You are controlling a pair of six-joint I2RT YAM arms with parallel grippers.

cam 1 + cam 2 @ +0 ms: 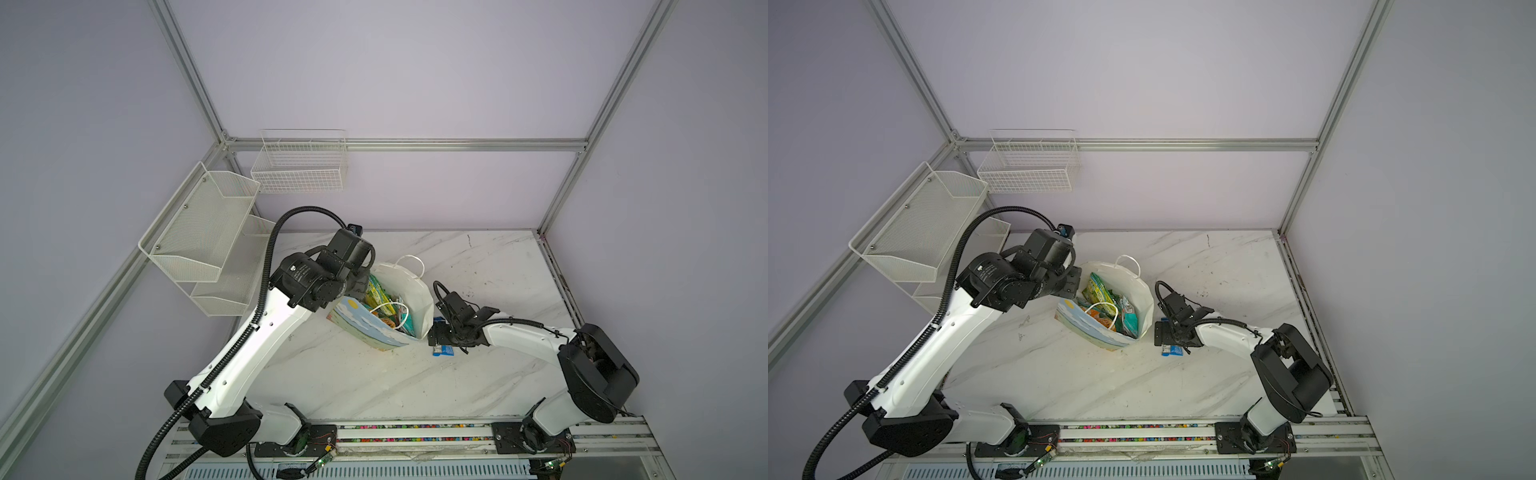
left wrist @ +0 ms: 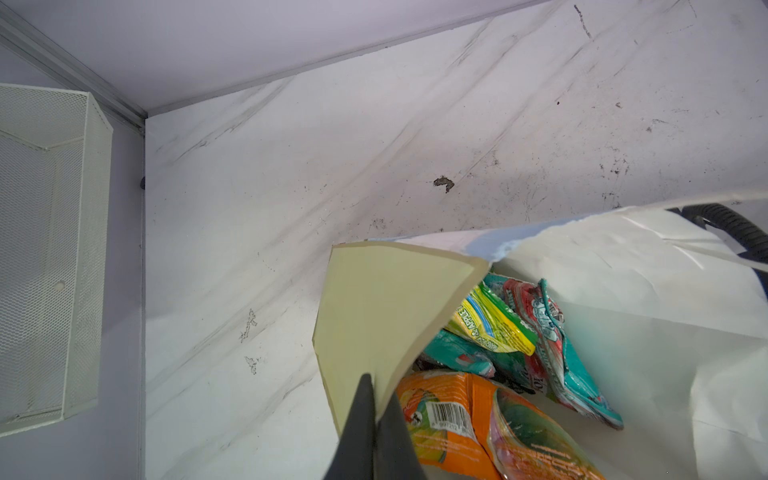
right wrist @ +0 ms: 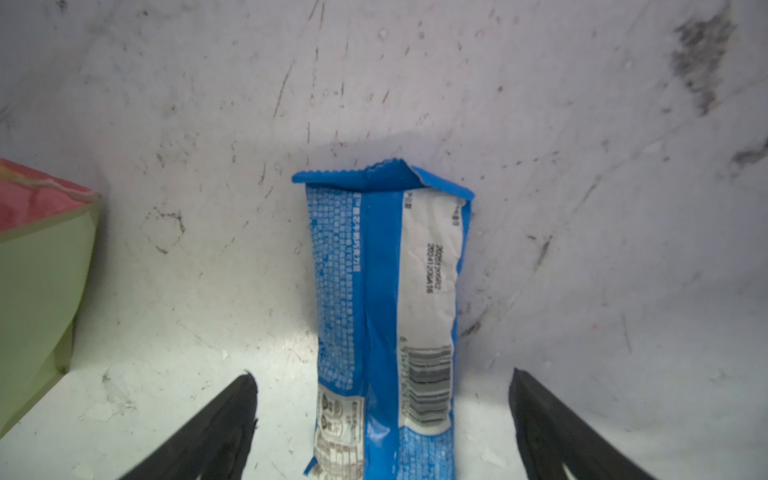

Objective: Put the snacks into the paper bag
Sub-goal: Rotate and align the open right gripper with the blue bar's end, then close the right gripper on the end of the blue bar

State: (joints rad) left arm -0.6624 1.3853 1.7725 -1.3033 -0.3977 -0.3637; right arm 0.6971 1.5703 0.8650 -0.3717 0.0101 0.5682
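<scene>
1. Along its near edge, between the two arm bases, the counter (image 1: 374, 386) is bare marble with open room.
2. Just right of the middle, the right hand (image 3: 382, 374) hangs low over a blue packet (image 3: 386, 291) that lies flat on the counter. Its fingers stand wide apart, one on each side of the packet, and neither touches it in the wrist view.
3. Just beside that packet, near the middle of the counter, the paper bag (image 1: 417, 291) leans with its mouth open. Inside it lie an orange packet (image 2: 449, 419), a green packet (image 2: 494, 328) and a teal packet (image 2: 582, 374).
4. The left hand (image 2: 376, 399) is pinched together on the bag's rim, on its left side.
5. Behind the bag the counter runs bare to the back edge and the back right corner.
6. Above the back left corner, a mesh shelf (image 1: 199, 232) hangs on the left wall and a wire basket (image 1: 299, 170) on the back wall.
</scene>
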